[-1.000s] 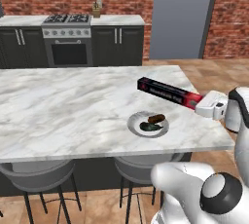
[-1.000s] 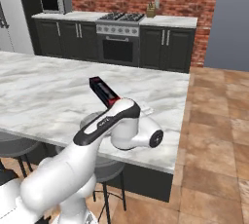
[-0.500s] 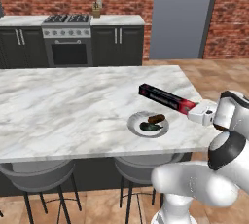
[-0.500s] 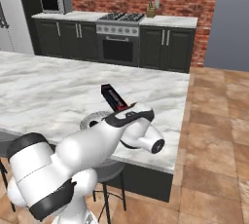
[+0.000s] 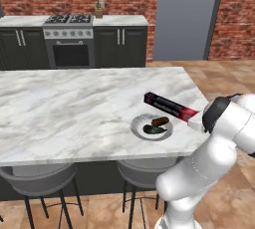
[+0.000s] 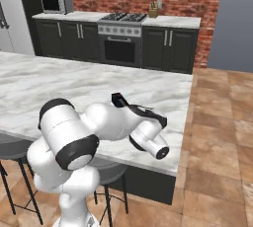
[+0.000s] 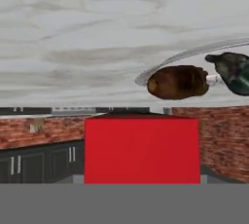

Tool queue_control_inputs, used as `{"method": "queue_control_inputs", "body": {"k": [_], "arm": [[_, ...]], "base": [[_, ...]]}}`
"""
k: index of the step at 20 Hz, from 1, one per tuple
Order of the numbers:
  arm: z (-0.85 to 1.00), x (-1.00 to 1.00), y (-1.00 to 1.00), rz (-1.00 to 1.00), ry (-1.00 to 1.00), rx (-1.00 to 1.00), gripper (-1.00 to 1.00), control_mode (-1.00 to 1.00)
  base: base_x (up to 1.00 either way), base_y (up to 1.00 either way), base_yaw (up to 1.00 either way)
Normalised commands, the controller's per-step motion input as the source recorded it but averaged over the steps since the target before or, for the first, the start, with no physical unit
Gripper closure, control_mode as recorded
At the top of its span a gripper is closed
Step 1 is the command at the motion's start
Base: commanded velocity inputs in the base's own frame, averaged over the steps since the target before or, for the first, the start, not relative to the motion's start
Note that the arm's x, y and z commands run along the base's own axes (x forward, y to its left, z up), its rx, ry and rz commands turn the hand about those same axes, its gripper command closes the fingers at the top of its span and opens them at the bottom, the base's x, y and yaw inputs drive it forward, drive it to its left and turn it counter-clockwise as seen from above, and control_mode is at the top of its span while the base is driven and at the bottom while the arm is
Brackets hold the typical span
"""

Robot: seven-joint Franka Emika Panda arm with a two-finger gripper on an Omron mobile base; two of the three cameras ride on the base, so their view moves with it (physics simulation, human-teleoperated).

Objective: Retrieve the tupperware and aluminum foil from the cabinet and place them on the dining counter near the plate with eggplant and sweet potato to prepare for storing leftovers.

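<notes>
Long slim black aluminum foil box with a red end (image 5: 169,106) is over the right part of the broad white-grey veined marble dining counter (image 5: 74,108), just beside the small round white plate (image 5: 140,124), on its far right side. Box runs diagonally, black end toward the counter middle, red end toward the right edge where the white arm's wrist meets it. The box sits above the marble, not touching it.

Plate carries a brown oblong sweet potato piece (image 5: 160,121) and a dark greenish eggplant lump (image 5: 153,130), touching or nearly so.

Hand view is rolled upside down: marble on top, plate rim (image 7: 194,52) curving at right, sweet potato (image 7: 178,82) and eggplant (image 7: 232,72) side by side, red box end (image 7: 141,149) square-on in the lower middle.

Gripper: the claw is clamped on the red end, holding the box up.

Right base view: black end of the box (image 6: 118,98) pokes out past the arm's forearm. Two round-seated grey stools (image 5: 37,176) under the near counter edge. Stove (image 5: 69,44) and dark floor cabinets against the brick wall behind.
</notes>
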Motion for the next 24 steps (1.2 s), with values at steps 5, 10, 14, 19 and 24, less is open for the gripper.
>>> {"method": "queue_control_inputs", "body": {"k": [5,10,14,19,24], "arm": [[-0.51,0.44,-0.19,-0.01,0.00,0.00,1.00,-1.00],[-0.56,0.44,-0.14,-0.01,0.00,0.00,1.00,-1.00],[-0.61,0.32,-0.01,-0.01,0.00,0.00,1.00,-1.00],[-0.29,0.17,-0.01,0.00,0.00,0.00,-1.00,-1.00],[0.64,-0.39,0.00,0.00,0.00,-0.02,-1.00,-1.00]], "base": [[0.00,0.00,0.00],[0.00,0.00,0.00],[0.00,0.00,0.00],[0.00,0.00,0.00],[0.00,0.00,0.00]]}}
